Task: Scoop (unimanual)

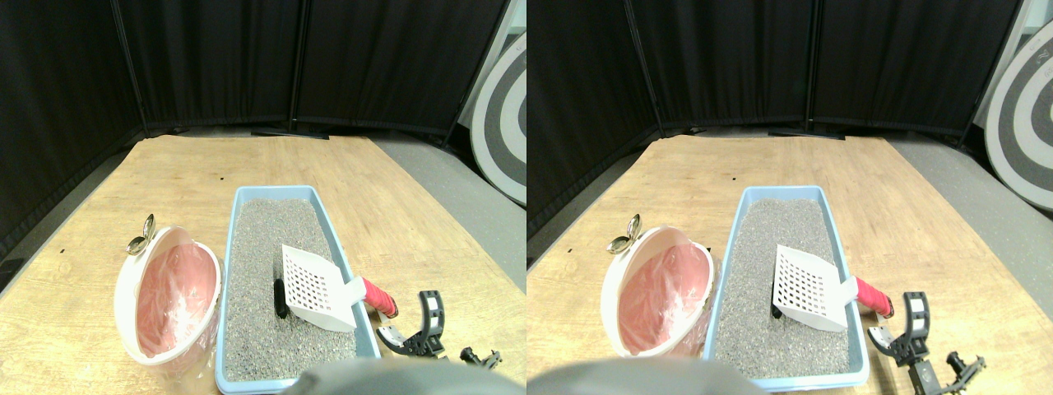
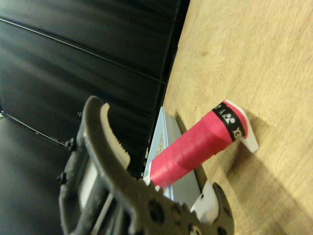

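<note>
Scoop (image 1: 317,288): white slotted blade lying on the grey litter in the blue tray (image 1: 247,194), its red-wrapped handle (image 1: 378,296) propped over the tray's right rim and jutting out above the wooden table (image 1: 164,181). Judged placement: handle left overhanging so it can be reached from the side without entering the litter. Small dark lump (image 1: 280,298): in the litter, touching the blade's left edge, presumably the item to lift. Pink-lined white bin (image 1: 167,294): just left of the tray, tilted, mouth facing up, likely the drop point. Right gripper (image 1: 405,325): low over the table, just beside the handle's end, jaws spread wide, holding nothing, handle not yet between them
</note>
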Robot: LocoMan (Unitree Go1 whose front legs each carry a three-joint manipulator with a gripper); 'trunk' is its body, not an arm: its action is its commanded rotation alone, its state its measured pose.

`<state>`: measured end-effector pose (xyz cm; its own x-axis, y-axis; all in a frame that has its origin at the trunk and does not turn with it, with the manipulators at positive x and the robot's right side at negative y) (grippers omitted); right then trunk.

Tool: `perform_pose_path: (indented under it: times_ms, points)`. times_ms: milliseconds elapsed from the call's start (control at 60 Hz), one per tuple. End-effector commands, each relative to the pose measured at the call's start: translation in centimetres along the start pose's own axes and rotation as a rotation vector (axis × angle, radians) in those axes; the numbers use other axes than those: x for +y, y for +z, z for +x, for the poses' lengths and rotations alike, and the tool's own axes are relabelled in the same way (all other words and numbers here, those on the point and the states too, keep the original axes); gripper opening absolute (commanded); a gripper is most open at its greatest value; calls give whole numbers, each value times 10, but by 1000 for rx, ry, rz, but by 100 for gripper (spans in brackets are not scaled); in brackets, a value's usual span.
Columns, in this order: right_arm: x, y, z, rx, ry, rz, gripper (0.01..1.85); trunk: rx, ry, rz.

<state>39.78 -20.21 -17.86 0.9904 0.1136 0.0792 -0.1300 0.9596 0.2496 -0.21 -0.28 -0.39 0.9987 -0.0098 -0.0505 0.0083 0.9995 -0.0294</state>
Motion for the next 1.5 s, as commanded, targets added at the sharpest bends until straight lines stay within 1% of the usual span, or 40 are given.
perform_pose_path:
  times_ms: [17,50,83,183,217,233,550,717,833,1133,1150,1200,1217,1350,1367,1500]
  points:
    - [0,-1,3,-16,-10,18,96,15,18,-17]
    - [-1,-2,5,-17,-6,21,96,15,18,-17]
    - [-1,-3,7,-14,-24,47,95,15,18,-17]
    - [-1,-6,12,-15,-25,65,95,16,23,-20]
    - [0,-6,13,-15,-24,67,95,16,23,-20]
    - [-1,-6,13,-12,-26,69,95,21,24,-23]
    - [-2,-14,21,1,-34,111,95,23,27,-28]
    - [-4,-17,25,6,-65,113,95,24,26,-26]
    - [-4,-19,28,8,-76,116,95,24,19,-22]
    - [-7,-26,40,2,-75,148,94,23,6,-19]
    - [-7,-27,40,0,-73,150,94,25,4,-19]
    - [-8,-28,42,5,-80,146,94,25,4,-19]
    - [-8,-28,42,6,-81,145,94,22,3,-19]
    - [-9,-30,45,9,-84,140,93,22,3,-19]
    - [-9,-30,45,10,-86,140,93,22,-2,-16]
    - [-12,-31,48,21,-107,138,93,22,-5,-15]
